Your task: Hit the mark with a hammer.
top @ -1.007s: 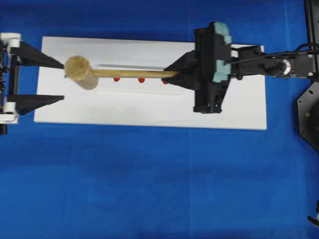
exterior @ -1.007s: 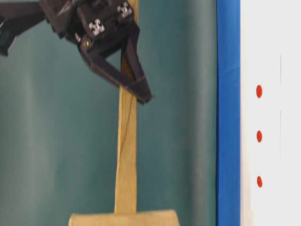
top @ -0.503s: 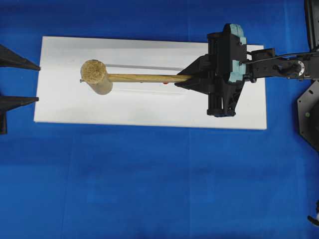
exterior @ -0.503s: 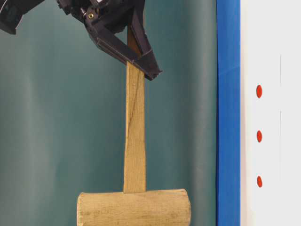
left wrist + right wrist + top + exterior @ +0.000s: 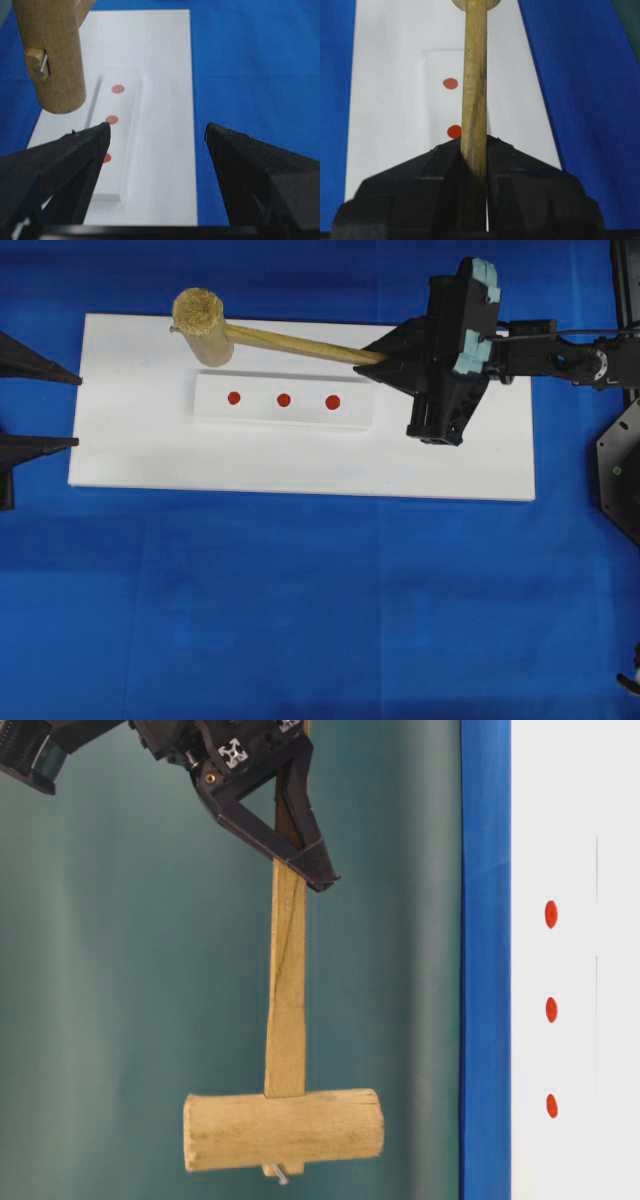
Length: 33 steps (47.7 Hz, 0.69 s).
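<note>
The hammer [image 5: 200, 322] is a light wooden mallet, and my right gripper [image 5: 384, 357] is shut on the end of its handle [image 5: 474, 75]. Its head hangs clear of the board [image 5: 283, 1130], over the board's far-left edge. Three red marks [image 5: 284, 399] lie in a row on a raised white strip, uncovered, nearer than the handle. In the left wrist view the hammer head [image 5: 50, 55] hangs above and left of the marks [image 5: 118, 89]. My left gripper [image 5: 78, 410] stands open at the board's left end with nothing between its fingers [image 5: 85, 145].
The white board [image 5: 450, 465] lies on a blue cloth [image 5: 300, 610]. The right arm [image 5: 560, 355] reaches in from the right over the board's right end. A black base [image 5: 620, 470] sits at the right edge.
The right gripper has swung the hammer from over the marks towards the board's far edge, so all three marks now show. The left gripper drew back to the left early on.
</note>
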### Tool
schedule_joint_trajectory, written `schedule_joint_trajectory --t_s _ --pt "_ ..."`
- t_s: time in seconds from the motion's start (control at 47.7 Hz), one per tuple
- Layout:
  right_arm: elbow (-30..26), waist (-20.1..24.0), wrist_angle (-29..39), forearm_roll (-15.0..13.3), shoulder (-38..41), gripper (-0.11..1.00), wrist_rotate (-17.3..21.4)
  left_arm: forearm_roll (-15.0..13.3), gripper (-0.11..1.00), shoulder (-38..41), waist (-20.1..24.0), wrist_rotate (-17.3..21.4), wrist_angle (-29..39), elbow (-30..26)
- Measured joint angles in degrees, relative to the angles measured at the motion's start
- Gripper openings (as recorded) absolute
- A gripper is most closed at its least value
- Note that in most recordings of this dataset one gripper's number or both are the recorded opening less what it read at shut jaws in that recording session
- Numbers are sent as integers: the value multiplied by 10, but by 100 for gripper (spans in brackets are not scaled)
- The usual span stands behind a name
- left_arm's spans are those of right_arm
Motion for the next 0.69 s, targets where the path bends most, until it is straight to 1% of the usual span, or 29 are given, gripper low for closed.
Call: schedule_joint_trajectory --t_s 0.252,0.419,0.545,0.692 --pt "1 2 1 0 14 2 -1 0 74 0 0 0 1 0" --pt "10 1 9 0 67 2 2 0 74 0 0 0 1 0" --pt "17 0 14 14 125 2 8 0 73 0 0 -1 1 1" --pt "17 -2 15 18 135 2 11 0 73 0 0 -1 1 1"
